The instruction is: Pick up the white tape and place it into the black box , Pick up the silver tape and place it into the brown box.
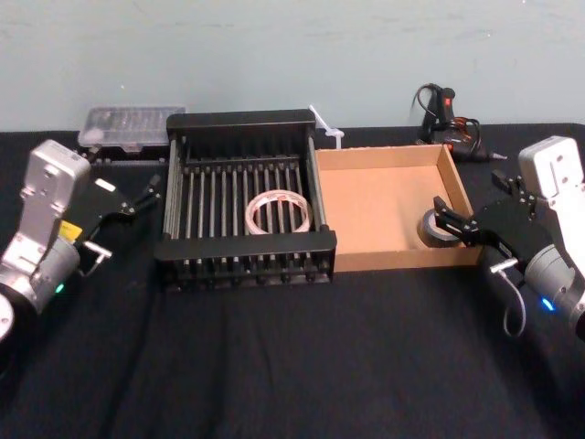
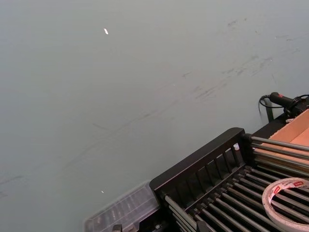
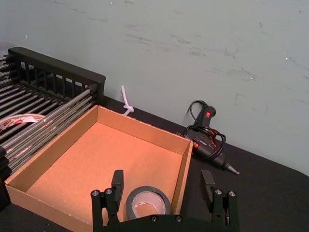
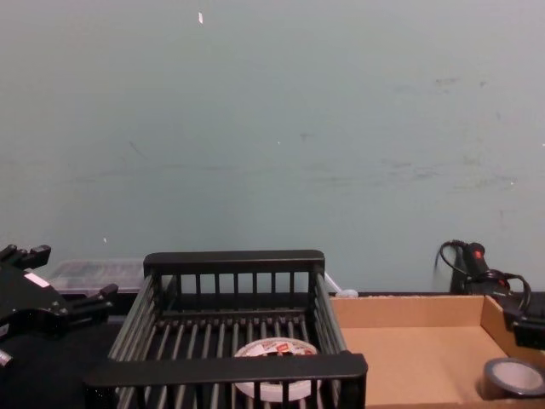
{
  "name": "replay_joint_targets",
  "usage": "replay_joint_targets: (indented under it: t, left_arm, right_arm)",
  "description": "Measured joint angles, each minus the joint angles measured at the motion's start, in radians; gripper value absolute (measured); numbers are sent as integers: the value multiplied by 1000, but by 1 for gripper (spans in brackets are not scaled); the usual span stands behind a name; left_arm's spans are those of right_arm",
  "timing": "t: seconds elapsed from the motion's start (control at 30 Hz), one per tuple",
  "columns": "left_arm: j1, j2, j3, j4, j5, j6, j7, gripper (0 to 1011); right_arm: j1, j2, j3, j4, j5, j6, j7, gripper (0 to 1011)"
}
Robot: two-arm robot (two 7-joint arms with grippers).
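The white tape (image 1: 277,211) lies flat on the slatted floor of the black box (image 1: 247,251), its red print visible in the left wrist view (image 2: 288,199) and the chest view (image 4: 274,380). Beside it on the right, the brown box (image 1: 375,160) holds the silver tape (image 1: 430,229) in its near right corner. My right gripper (image 1: 448,222) hangs open just above that corner. In the right wrist view its fingers (image 3: 117,181) stand well apart over the silver tape (image 3: 147,203) and the box's right wall, touching neither. My left gripper (image 1: 144,195) rests open to the left of the black box, holding nothing.
A clear plastic case (image 1: 128,128) sits behind the black box at the left. A black glue gun with a coiled cord (image 1: 448,114) lies behind the brown box at the right. A white zip tie (image 1: 325,125) sticks up between the boxes. Black cloth covers the table.
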Motion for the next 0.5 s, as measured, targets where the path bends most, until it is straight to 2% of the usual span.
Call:
replay_joint_targets:
  t: [0.5]
  left_arm:
    - [0,0,0,0,0,0,0,1001]
  right_arm:
    - [1,1,-1,0,0,0,1,1002]
